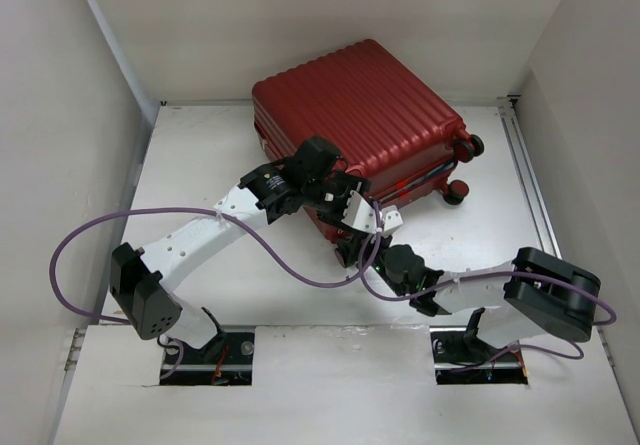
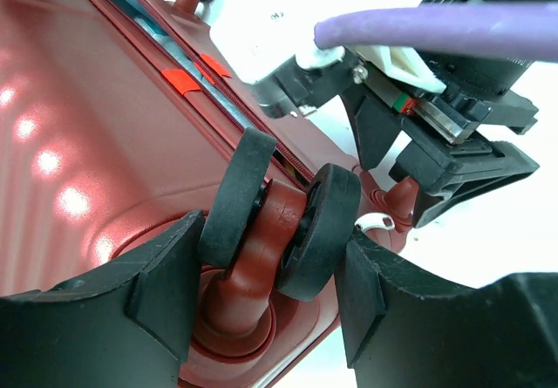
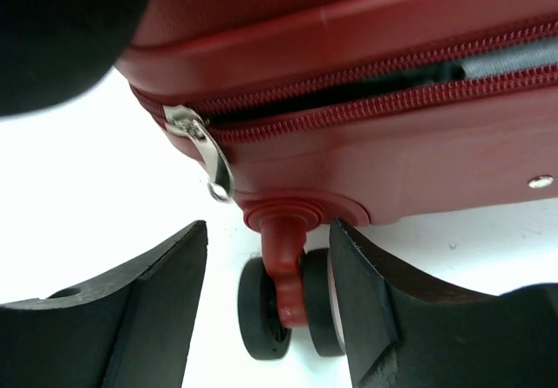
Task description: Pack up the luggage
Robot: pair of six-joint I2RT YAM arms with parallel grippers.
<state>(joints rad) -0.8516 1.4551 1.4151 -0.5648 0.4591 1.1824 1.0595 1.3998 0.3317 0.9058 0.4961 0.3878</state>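
Observation:
The luggage (image 1: pixel 360 105) is a dark-red ribbed suitcase lying flat with its lid down. My left gripper (image 1: pixel 368 215) is at its near corner. In the left wrist view my left gripper (image 2: pixel 272 270) is shut on a twin black wheel (image 2: pixel 279 218), one finger against each disc. My right gripper (image 1: pixel 352 250) is open just below that corner. In the right wrist view my right gripper (image 3: pixel 268 262) straddles another wheel (image 3: pixel 288 314), with only the right finger close to it. A silver zipper pull (image 3: pixel 209 157) hangs just above. The zip (image 3: pixel 392 91) gapes slightly.
White walls close in the table (image 1: pixel 200 165) on the left, back and right. Two more wheels (image 1: pixel 462 170) stick out on the suitcase's right side. A purple cable (image 1: pixel 290 260) loops across the table between the arms. A metal rail (image 1: pixel 530 175) runs along the right edge.

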